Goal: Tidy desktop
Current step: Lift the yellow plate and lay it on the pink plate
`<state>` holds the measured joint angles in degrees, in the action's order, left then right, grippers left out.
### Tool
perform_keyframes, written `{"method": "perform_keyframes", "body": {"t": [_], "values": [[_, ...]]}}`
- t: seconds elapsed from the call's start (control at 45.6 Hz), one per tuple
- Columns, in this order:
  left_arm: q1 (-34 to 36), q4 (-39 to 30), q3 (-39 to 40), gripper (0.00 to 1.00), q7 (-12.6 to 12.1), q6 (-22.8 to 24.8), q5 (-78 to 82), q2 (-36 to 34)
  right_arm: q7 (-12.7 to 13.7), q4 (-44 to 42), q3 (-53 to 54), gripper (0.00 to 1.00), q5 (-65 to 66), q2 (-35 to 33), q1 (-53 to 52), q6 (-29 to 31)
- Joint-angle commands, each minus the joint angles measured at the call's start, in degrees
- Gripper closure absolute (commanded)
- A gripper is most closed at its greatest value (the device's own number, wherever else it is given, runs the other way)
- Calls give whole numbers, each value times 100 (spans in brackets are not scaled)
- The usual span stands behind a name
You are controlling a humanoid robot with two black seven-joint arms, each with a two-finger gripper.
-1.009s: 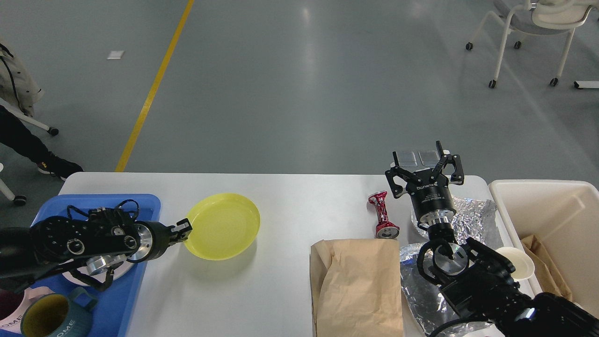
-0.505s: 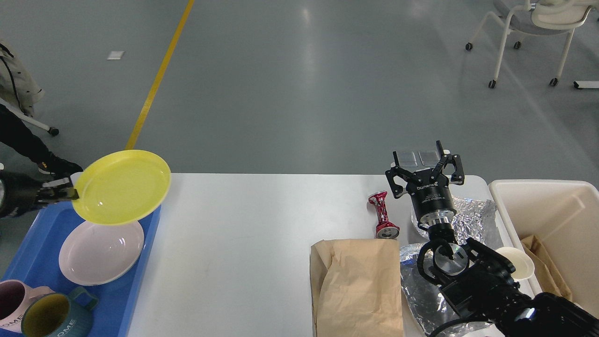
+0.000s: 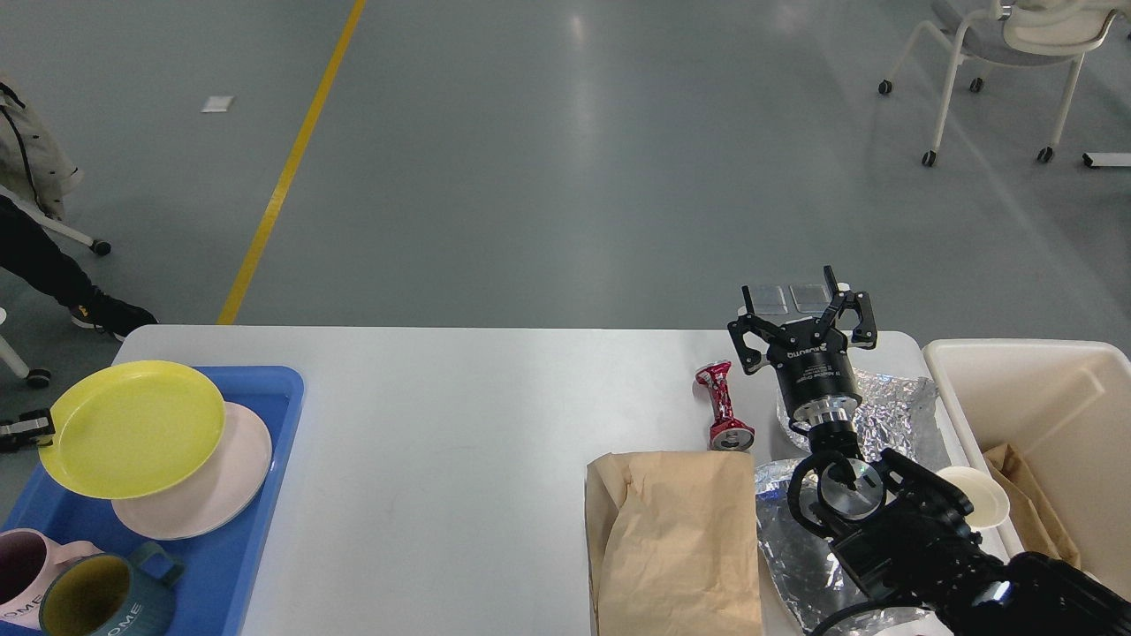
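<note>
Desktop: desktop (image 3: 495,459) fills the lower half of the view, white-grey with rounded far corners, its near edge cut off by the frame.
Tray: blue tray (image 3: 281,389) sits at the desktop's left edge, reaching the far-left corner.
Plates: yellow plate (image 3: 132,427) is held tilted in the air by the left gripper, above a pink plate (image 3: 231,481) inside the tray; the yellow one overhangs the tray's left rim.
Mugs: pink mug (image 3: 22,574) and teal mug (image 3: 97,596) stand touching in the tray's near-left corner.
Left gripper: left gripper (image 3: 31,427) shows only as a small dark tip at the left frame edge, just beside the yellow plate's rim; its jaws are pinching the rim.
Right gripper: right gripper (image 3: 808,305) hangs over the desktop's far-right corner, fingers pointing away from the robot, jaws spread wide with nothing between them.
Can: crushed red can (image 3: 723,415) lies on its side toward the far edge, just left of the right arm.
Bag: brown paper bag (image 3: 676,539) lies flat at the near edge, its top touching or nearly touching the can.
Foil: crumpled foil (image 3: 892,408) spreads along the right edge, partly under the right arm.
Bin: cream bin (image 3: 1043,389) stands just off the right edge, with brown paper (image 3: 1025,495) inside.
Cup: small white cup (image 3: 981,495) sits at the bin's near-left rim.
</note>
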<state>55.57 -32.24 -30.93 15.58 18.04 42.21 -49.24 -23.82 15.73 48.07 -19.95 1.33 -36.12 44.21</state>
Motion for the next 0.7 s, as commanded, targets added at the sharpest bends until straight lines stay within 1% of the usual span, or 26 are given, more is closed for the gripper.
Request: {"method": "perform_keyframes", "body": {"t": [0.0, 0.132, 0.285, 0.351, 0.417, 0.461, 0.505, 0.526, 0.57, 0.636, 0.68], "values": [[-336, 218, 8, 100, -3, -265, -2, 248, 0, 0, 0, 0, 0, -1, 0, 0], [-398, 271, 8, 100, -29, -362, -2, 459, 0, 0, 0, 0, 0, 8, 0, 0], [-539, 271, 17, 100, -38, -415, -2, 477, 0, 0, 0, 0, 0, 7, 0, 0], [-539, 271, 26, 97, -29, -415, -11, 477, 0, 0, 0, 0, 0, 8, 0, 0], [-539, 271, 26, 89, -12, -406, -20, 477, 0, 0, 0, 0, 0, -1, 0, 0], [-530, 271, 61, 82, -3, -406, -29, 477, 0, 0, 0, 0, 0, 8, 0, 0], [-504, 271, 78, 64, 15, -380, -46, 477, 0, 0, 0, 0, 0, -1, 0, 0], [-495, 271, 79, 61, 41, -371, -55, 477, 0, 0, 0, 0, 0, -1, 0, 0], [-486, 271, 87, 58, 146, -371, -90, 468, 0, 0, 0, 0, 0, -1, 0, 0], [-486, 271, 96, 51, 296, -371, -125, 477, 0, 0, 0, 0, 0, -1, 0, 0], [-460, 271, 96, 46, 340, -354, -126, 468, 0, 0, 0, 0, 0, -1, 0, 0]]}}
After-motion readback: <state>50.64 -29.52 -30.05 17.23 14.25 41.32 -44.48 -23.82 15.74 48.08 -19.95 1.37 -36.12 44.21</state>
